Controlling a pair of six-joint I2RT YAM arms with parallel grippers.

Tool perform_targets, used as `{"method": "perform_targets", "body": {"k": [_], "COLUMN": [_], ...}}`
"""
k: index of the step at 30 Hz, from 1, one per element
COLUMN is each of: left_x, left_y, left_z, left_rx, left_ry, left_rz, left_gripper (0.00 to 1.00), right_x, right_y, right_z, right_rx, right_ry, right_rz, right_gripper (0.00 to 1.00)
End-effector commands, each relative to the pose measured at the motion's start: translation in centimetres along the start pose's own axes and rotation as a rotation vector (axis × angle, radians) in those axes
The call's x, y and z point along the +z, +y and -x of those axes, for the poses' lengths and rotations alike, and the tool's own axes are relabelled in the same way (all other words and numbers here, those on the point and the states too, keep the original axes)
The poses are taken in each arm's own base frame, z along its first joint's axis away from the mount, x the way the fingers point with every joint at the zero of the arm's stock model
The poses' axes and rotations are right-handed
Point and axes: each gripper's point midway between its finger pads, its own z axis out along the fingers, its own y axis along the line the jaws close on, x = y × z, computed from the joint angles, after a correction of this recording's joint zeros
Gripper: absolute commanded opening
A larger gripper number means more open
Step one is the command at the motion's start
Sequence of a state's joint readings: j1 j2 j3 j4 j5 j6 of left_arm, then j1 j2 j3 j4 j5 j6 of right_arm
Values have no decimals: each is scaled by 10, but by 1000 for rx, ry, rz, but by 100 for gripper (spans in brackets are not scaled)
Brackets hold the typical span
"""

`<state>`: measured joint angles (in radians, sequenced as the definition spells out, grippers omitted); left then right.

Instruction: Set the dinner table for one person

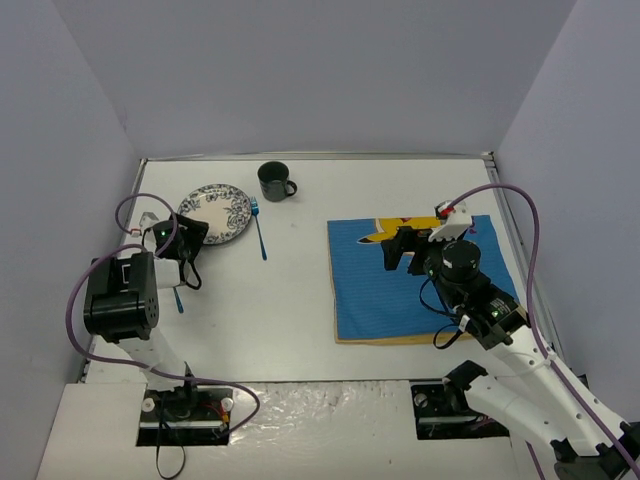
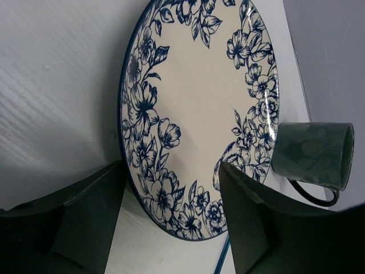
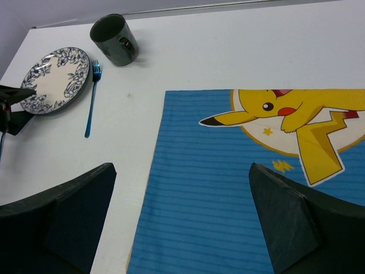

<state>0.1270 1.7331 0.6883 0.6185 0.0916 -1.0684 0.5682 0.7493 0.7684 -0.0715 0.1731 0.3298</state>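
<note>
Top external view: the dinner table (image 1: 290, 320), a large white tabletop with thin metal edging, is being shown as the biggest thing in the enclosure. It is running from the near edge, where both arm bases are being carried, to the far edge.

Item: a white plate (image 1: 218, 210) with a blue floral border is being shown lying flat toward the far left corner.

Item: a blue fork (image 1: 259, 230) is being shown just beside the plate's right rim, with its handle pointing toward the near edge.

Item: a dark mug (image 1: 274, 181) is being shown upright near the far edge, left of centre. Its handle is being turned toward the right edge.

Item: a blue cloth mat (image 1: 420, 300) printed with a yellow cartoon figure is being shown spread flat on the right half, close to the right edge.

Item: the left gripper (image 2: 171, 168) is being held at the plate's near-left rim. Its fingers are being held apart, and the rim is being seen between them in the left wrist view. Whether either finger is touching the plate cannot be told.

Item: the right gripper (image 3: 181, 168) is being held above the mat's left part. Its fingers are being held wide apart, and the mat's edge is being seen through the gap.
</note>
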Motion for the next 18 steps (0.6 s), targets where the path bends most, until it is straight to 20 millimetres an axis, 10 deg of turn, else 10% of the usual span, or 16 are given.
{"method": "perform_targets", "body": {"k": [1,13,18], "left_x": [11,17,0], "left_y": [4,26,8], "left_z": [1,-7,9], "left_rx": [-32,-91,-138], "left_ry": [-5,3,-28], "left_rz": [-7,18,-56], "left_gripper": [56,3,0], "right_x": [-1,0,5], "right_y": [14,20,21], "right_z": [25,21,13], "right_rx": [11,7,9], "right_ry": [-94,-75,-49], "right_rz": [72,104,109], "right_gripper": [100,100,100]}}
